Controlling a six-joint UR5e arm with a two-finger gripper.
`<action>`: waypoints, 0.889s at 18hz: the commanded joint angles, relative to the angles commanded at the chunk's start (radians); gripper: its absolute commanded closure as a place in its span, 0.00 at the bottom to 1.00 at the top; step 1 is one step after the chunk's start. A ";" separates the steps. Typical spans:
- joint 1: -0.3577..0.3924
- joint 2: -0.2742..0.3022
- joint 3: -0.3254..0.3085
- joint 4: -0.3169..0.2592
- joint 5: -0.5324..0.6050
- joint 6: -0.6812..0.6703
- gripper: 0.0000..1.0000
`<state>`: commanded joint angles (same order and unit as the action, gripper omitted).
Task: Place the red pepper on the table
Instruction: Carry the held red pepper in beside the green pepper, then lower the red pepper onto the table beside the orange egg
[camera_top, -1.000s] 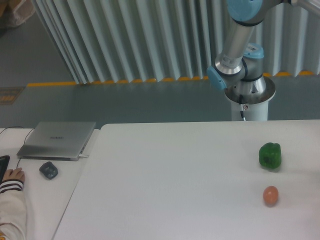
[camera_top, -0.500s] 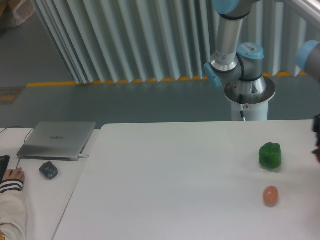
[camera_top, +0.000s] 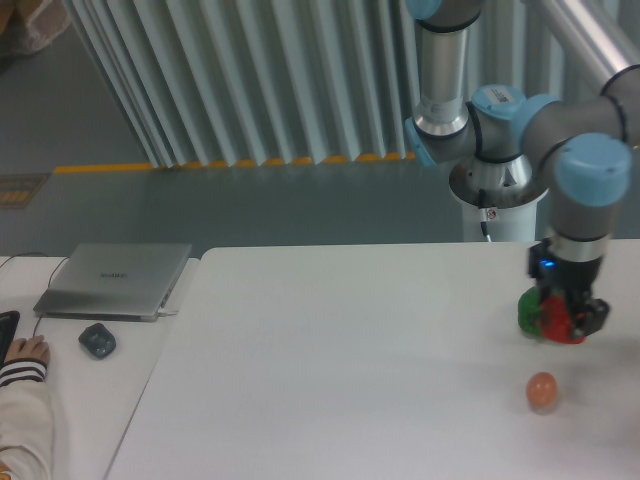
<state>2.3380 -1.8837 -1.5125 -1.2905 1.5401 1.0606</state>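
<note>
The arm has swung in over the worktop (camera_top: 350, 350); its pincer (camera_top: 566, 322) seemingly pinches the red pepper (camera_top: 556, 318) just in front of the green pepper (camera_top: 527, 310), not yet released.

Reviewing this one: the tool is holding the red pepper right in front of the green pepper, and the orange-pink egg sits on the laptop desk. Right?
Not quite. The camera view shows the orange-pink egg on the large white table, near the peppers, not on the laptop desk. The rest holds: the tool grips the red pepper right in front of the green pepper.
</note>
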 joint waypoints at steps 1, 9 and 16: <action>-0.018 -0.006 -0.006 0.022 0.006 -0.034 0.56; -0.140 -0.084 -0.034 0.180 0.226 -0.229 0.64; -0.166 -0.141 -0.032 0.207 0.270 -0.246 0.58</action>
<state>2.1721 -2.0247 -1.5447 -1.0830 1.8101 0.8146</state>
